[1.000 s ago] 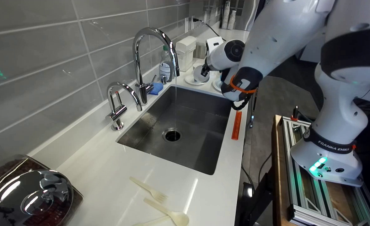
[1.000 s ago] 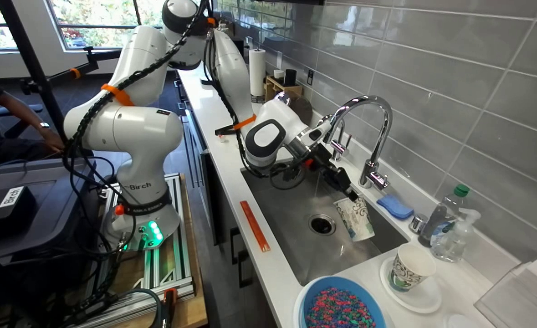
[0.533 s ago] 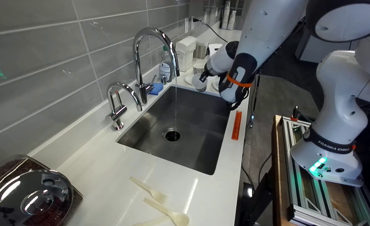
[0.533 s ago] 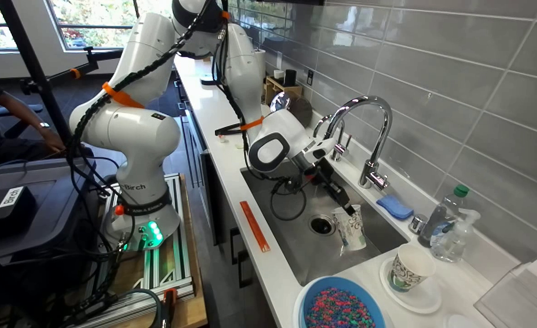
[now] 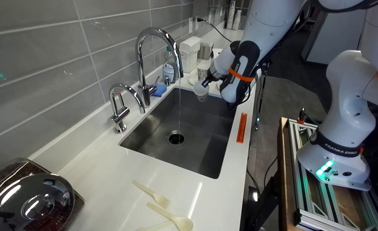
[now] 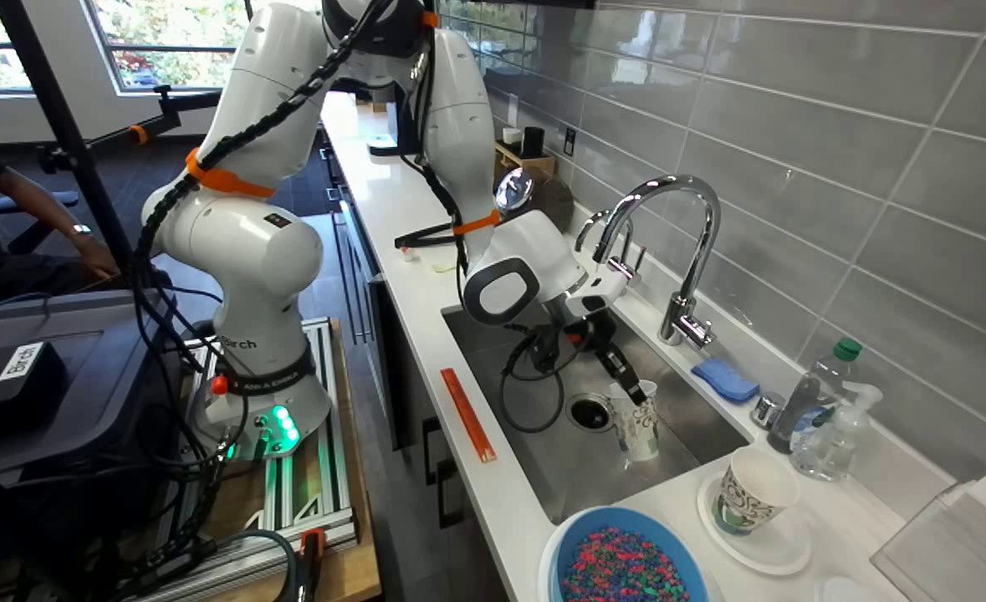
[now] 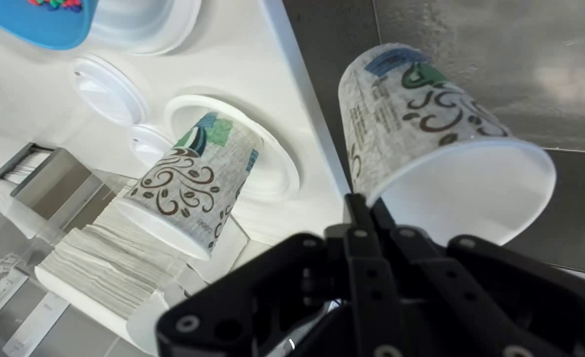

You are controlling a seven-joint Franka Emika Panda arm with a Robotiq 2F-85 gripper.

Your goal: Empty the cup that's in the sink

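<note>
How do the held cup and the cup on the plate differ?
Support: the fingers pinch the held cup by its rim over the sink; the plate cup stands on its plate.
Pose: the held cup is tilted; the plate cup is upright.
Inside: in the wrist view, the held cup shows its white inside; the plate cup's inside is hidden there.
Both have brown swirls, blue and green patches and a white rim.

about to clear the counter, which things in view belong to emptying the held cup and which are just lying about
Belongs to the job:
held cup
hand, pinching its rim
sink, below the cup

Just lying about:
second cup
blue bowl
fork
spoon
orange strip
sponge
</note>
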